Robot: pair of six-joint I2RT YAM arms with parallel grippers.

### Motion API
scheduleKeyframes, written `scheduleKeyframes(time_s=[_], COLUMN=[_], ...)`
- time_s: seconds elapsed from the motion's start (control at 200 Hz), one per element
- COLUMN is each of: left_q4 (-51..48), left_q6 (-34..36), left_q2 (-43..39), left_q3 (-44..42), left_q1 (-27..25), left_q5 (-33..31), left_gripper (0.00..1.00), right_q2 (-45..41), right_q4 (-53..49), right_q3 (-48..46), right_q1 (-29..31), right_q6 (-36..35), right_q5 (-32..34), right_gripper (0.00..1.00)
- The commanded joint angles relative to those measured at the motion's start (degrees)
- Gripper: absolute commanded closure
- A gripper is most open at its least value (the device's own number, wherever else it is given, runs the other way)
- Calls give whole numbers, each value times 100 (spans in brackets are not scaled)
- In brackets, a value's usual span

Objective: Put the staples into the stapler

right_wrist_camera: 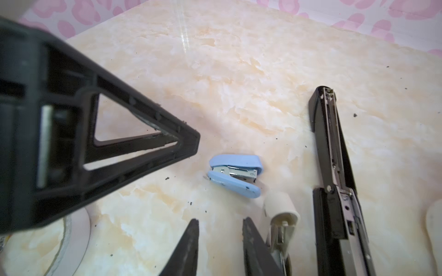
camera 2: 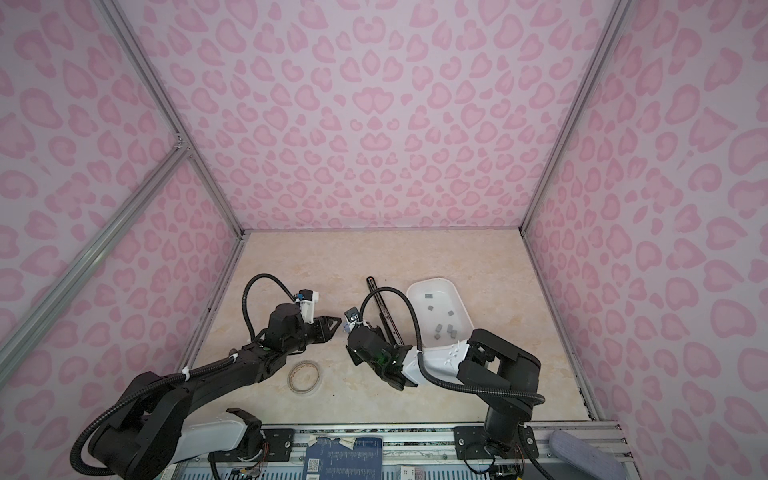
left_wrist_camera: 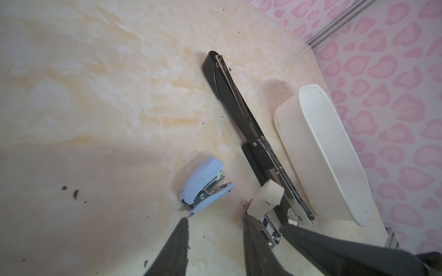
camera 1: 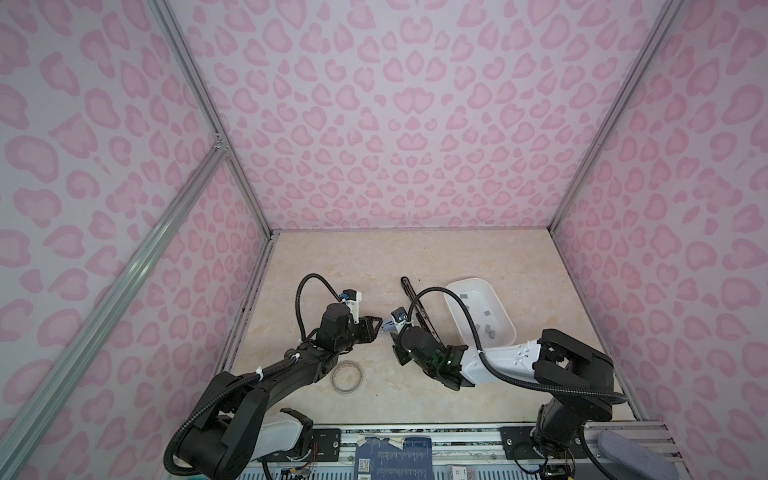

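Several grey staples lie in the white tray. A small blue stapler lies on its side on the table between my two grippers. A small white stapler lies next to it. A long black stapler lies opened flat beside the tray. My left gripper is open and empty, one fingertip close to the blue stapler. My right gripper is open and empty, just short of the blue stapler.
A roll of clear tape lies flat near the left arm. Pink patterned walls enclose the table on three sides. The tray stands right of the table's centre. Dark specks dot the tabletop.
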Motion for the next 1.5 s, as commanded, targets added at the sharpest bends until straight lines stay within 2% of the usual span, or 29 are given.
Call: scheduleKeyframes(time_s=[0.0,0.145,0.295,0.5,0.77,1.085,1.5], left_q4=[0,-142,-268,-307,-223,-262,-285], left_q6=[-20,104,287,375,331,357,366], left_q2=[-349,-1002,-1281,-1028,-566,-841,-930], left_q3=[-112,-267,-225,-6,172,70,44], left_q1=[-1,3,9,11,10,9,11], left_q5=[-522,-1139,-1456,-1414,-1231,-1276,-1323], left_gripper=[59,53,48,48,49,50,49], right_q2=[287,721,1282,1424,1378,1411,1497], right_q4=[-589,-964,-1320,-1461,-1307,-1588,-1500], right_q3=[503,1019,1506,1536,1343,1745,1575], right_q1=[-71,-127,-270,-276,-282,-414,-425], right_q6=[189,531,749,837,853,745,893], right_q5=[-11,425,406,656,659,814,584], right_gripper=[71,72,80,81,82,81,83])
